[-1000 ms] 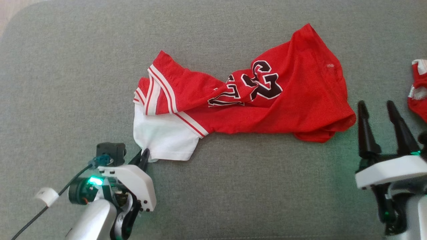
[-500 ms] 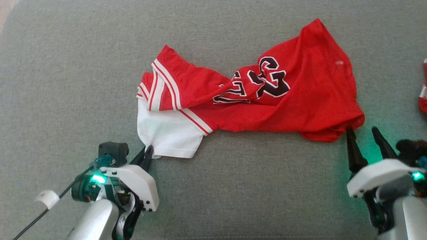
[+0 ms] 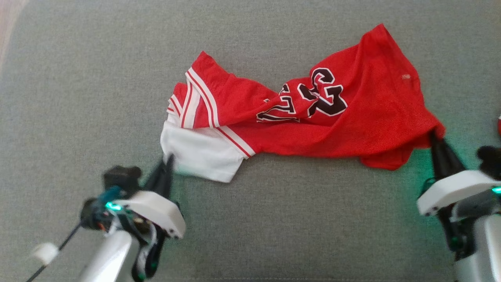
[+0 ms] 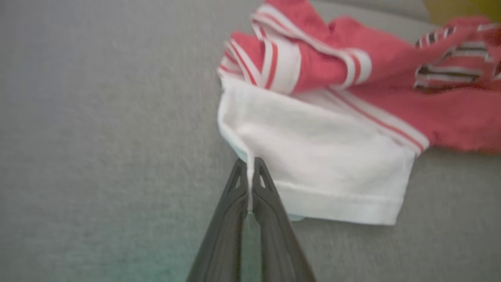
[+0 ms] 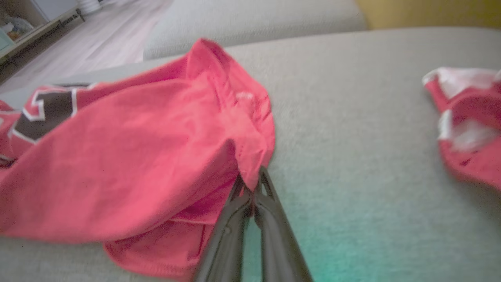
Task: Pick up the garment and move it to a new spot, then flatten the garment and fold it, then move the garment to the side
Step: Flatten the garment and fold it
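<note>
The garment is a red jersey with white stripes, dark numerals and a white end, lying crumpled across the grey cushion. My left gripper is shut on the corner of its white end; the left wrist view shows white cloth pinched between the fingertips of the left gripper. My right gripper is shut on the red edge at the garment's right end. In the right wrist view the right gripper clamps a fold of the red cloth.
Another red and white piece of cloth lies on the cushion to the right, just showing at the head view's right edge. Beyond the cushion's far edge there is pale floor.
My right gripper moved down to the garment's right edge and shut on it. The left gripper stayed shut on the white corner. The head camera has shifted slightly.
</note>
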`<state>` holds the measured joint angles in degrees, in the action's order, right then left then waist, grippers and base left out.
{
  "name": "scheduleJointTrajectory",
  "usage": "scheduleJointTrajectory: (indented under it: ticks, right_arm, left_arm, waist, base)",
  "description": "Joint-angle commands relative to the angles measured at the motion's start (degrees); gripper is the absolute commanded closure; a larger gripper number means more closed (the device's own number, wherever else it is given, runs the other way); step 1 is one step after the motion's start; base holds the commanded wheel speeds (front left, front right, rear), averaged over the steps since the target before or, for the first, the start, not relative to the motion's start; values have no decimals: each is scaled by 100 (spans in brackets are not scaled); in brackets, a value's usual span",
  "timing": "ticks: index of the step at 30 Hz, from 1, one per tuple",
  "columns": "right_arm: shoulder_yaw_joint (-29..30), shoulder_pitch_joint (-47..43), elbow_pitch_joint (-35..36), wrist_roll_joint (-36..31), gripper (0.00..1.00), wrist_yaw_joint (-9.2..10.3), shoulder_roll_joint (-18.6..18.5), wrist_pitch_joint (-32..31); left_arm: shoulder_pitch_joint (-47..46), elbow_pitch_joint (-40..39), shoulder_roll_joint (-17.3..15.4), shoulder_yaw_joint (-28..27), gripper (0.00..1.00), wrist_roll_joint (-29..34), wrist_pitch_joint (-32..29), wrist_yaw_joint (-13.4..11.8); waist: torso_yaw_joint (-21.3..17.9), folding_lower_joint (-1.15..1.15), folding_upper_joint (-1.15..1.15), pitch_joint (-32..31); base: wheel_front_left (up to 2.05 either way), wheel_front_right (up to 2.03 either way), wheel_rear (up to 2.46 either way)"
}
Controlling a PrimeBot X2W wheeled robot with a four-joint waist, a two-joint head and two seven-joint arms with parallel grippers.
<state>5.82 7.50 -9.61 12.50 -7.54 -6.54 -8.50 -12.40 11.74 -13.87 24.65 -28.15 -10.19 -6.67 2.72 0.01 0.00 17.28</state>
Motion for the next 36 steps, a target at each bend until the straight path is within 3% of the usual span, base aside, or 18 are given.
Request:
scheduleJointTrajectory:
  ticks: [1,5,10,17,23,27,30,36]
  right_arm:
    - [-13,68,490,-65,100,5,-167,57]
    - [86,58,1249,-181,100,5,-273,-116]
    - [190,169,2075,-258,100,5,-408,-337]
    - [345,621,3566,-435,100,5,-651,-824]
    - [500,1209,4543,-506,100,5,-900,-1274]
    - [552,1563,4607,-417,100,5,-972,-1479]
    - [476,1833,4193,-228,100,5,-1007,-1494]
    - [-31,2591,2512,10,100,5,-1092,-1244]
  left_arm:
    - [-156,-465,-142,-443,100,92,394,-94]
    - [-271,-1346,-288,-781,100,238,945,-265]
    - [-551,-2464,-483,-1036,100,495,1173,-436]
    - [-1498,-4008,-827,-1411,100,960,1140,-601]
    - [-2552,-4737,-1101,-1626,100,1230,753,-601]
    - [-3056,-4670,-1107,-1609,100,1147,493,-558]
    - [-3285,-4195,-992,-1521,100,916,408,-484]
    - [-3744,-2056,-495,-1451,100,203,659,-225]
  waist:
    - [-18,-1,0,-80]
    - [-54,-1,0,-243]
    - [-43,-1,0,-393]
    - [-41,-1,0,-612]
    - [-68,-1,0,-723]
    - [-85,-1,0,-697]
    - [-94,-1,0,-620]
    - [-103,-1,0,-497]
  base:
    - [0,0,0]
    - [0,0,0]
    - [0,0,0]
    - [0,0,0]
    - [0,0,0]
    - [0,0,0]
    - [0,0,0]
    - [0,0,0]
